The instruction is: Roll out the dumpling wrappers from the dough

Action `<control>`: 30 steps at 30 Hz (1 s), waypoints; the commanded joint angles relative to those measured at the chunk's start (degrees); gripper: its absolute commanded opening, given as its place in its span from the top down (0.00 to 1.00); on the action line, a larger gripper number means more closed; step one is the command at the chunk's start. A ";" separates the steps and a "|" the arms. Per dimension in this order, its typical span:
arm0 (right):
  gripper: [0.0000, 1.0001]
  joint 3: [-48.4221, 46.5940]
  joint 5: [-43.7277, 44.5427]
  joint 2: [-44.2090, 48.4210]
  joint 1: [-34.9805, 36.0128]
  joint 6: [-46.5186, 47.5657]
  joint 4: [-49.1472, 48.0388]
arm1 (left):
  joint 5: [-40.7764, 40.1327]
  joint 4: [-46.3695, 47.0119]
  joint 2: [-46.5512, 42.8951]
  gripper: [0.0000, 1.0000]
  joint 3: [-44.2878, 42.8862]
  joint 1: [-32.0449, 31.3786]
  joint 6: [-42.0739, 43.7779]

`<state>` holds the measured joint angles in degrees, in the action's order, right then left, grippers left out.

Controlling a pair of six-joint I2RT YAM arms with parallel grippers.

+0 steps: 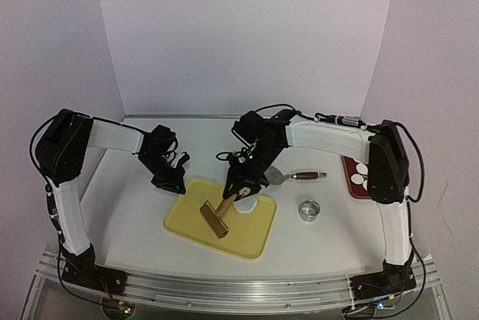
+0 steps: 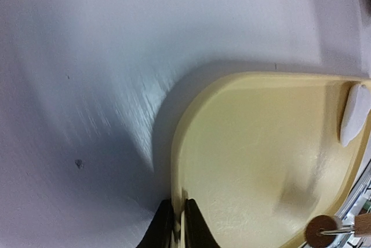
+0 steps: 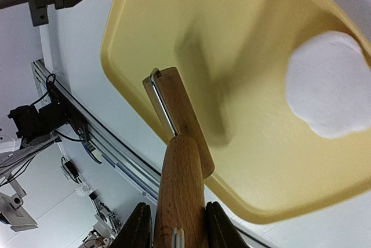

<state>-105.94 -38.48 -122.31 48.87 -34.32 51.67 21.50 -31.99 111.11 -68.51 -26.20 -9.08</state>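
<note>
Right wrist view shows the right gripper (image 3: 178,230), its fingers (image 3: 139,225) clamped on the wooden handle of the rolling pin (image 3: 177,115). The roller sits low over the yellow tray (image 3: 174,16), just short of the dough patch (image 3: 330,86); whether it touches the tray I cannot tell. The left gripper (image 2: 178,230) pinches the tray's rim, steadying it. Cut dumpling wrappers (image 1: 362,173) lie on a red plate (image 1: 353,191) near the worktop's right edge, with the ring cutter (image 1: 307,209) between plate and tray. Rolling seems to be the step in hand. Next, the pin likely needs to travel across the dough under even downward pressure.
</note>
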 commanded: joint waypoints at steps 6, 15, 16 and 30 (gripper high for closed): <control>1.00 6.37 -2.37 15.89 -10.13 0.69 0.92 | -2.79 2.43 -4.65 0.60 -1.54 0.27 -5.90; 1.00 6.21 -2.37 8.99 -13.37 6.14 4.13 | 3.67 6.71 -13.71 0.43 11.32 -0.10 -15.02; 1.00 5.60 -1.70 7.83 -13.37 6.99 4.73 | 3.04 6.37 -14.04 0.43 12.21 -0.23 -15.16; 1.00 -3.06 9.86 -2.72 -13.45 13.91 16.54 | -12.19 -3.73 -6.65 0.91 8.52 -4.43 -9.85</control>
<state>-106.50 -34.79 -122.98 35.29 -22.35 63.20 16.51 -32.21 101.85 -57.51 -29.77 -21.19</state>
